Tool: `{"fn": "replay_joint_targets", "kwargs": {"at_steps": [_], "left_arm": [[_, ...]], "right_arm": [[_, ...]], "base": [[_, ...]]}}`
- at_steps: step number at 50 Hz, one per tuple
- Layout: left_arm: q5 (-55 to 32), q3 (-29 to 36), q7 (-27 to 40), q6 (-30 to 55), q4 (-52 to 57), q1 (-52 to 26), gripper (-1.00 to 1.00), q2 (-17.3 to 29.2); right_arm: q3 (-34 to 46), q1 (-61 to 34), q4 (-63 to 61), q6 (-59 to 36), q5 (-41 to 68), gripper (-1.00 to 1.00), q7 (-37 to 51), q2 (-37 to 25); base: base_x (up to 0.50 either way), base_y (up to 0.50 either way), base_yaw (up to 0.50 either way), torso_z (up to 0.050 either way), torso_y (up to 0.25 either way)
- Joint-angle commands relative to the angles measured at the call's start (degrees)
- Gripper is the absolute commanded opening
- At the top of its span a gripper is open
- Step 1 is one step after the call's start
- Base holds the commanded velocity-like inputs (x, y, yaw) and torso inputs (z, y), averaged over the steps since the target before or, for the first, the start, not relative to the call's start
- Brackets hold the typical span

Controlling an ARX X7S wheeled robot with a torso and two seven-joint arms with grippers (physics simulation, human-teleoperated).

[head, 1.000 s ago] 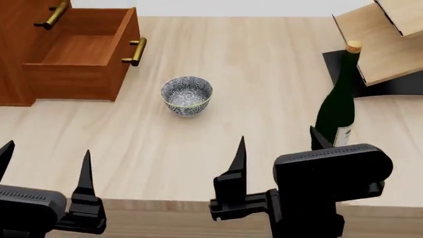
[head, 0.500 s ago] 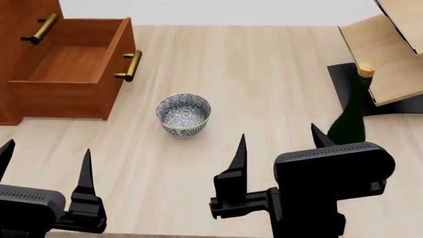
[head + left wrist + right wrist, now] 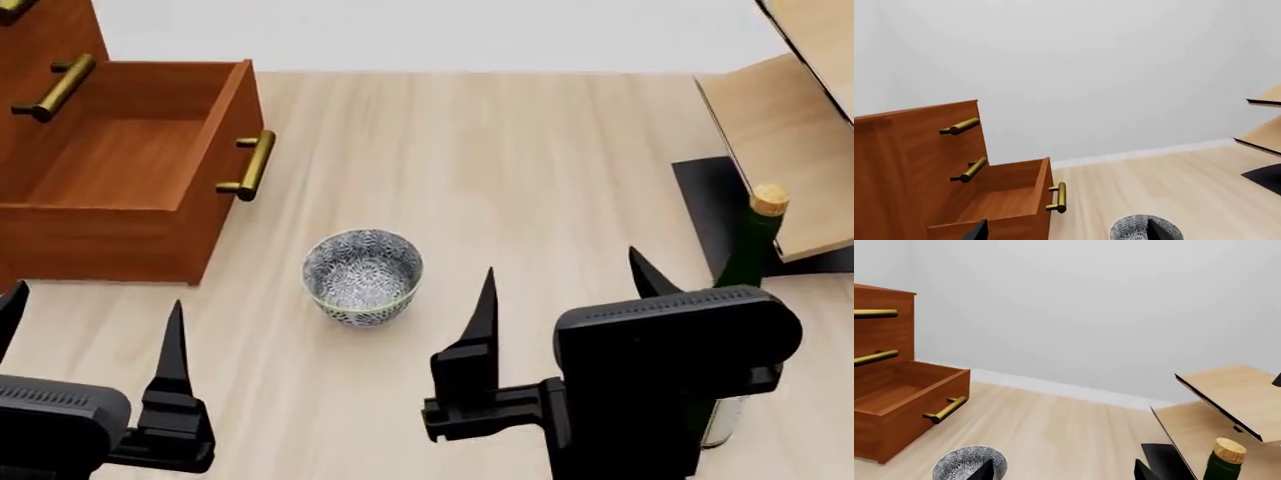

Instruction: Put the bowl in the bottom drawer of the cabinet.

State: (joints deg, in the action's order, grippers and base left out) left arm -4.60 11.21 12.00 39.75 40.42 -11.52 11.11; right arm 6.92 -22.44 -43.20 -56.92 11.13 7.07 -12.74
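We see the bowl [image 3: 362, 277] — small, round, footed, white with dense blue-grey floral pattern — upright on the counter [image 3: 534, 160]; left gripper [image 3: 88, 325] and right gripper [image 3: 567, 290] both spread, empty.

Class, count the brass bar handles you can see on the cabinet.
3: one on the open bottom drawer's front, one on the drawer above, one higher up. More may lie out of frame.

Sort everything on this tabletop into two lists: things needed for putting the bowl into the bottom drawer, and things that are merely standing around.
Needed for the job:
- bowl
- bottom drawer, already pulled open
- cabinet
- left gripper and right gripper, both open and empty

Just standing around:
- green bottle
- pale wooden rack on its black base
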Motion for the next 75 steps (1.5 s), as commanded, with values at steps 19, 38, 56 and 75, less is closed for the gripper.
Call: {"fn": "replay_joint_targets", "kwargs": {"at_steps": [19, 38, 56, 75], "left_arm": [[-0.96, 0.28, 0.84, -0.24, 0.0, -0.11, 1.0, 0.79], [-1.82, 0.35, 1.44, 0.06, 0.49, -0.32, 1.0, 1.16], [-2.68, 0.46, 1.81, -0.27, 0.26, -0.38, 1.0, 1.54], [-3.41, 0.55, 2.29, -0.59, 0.18, -0.3, 1.0, 2.01]], "right_arm": [[0.16, -0.32, 0.01, -0.2, 1.1, 1.0, 0.58, -0.27], [0.44, -0.65, -0.51, -0.67, 1.68, 1.0, 1.08, -0.59], [0.68, -0.84, -0.13, -0.37, 2.05, 1.0, 1.55, -0.82], [0.41, -0.99, -0.58, -0.49, 2.97, 1.0, 1.83, -0.91]], "base": [[0.22, 0.0, 0.0, 0.0, 0.0], [0.22, 0.0, 0.0, 0.0, 0.001], [0.22, 0.06, 0.0, 0.0, 0.001], [0.18, 0.09, 0.0, 0.0, 0.0]]}}
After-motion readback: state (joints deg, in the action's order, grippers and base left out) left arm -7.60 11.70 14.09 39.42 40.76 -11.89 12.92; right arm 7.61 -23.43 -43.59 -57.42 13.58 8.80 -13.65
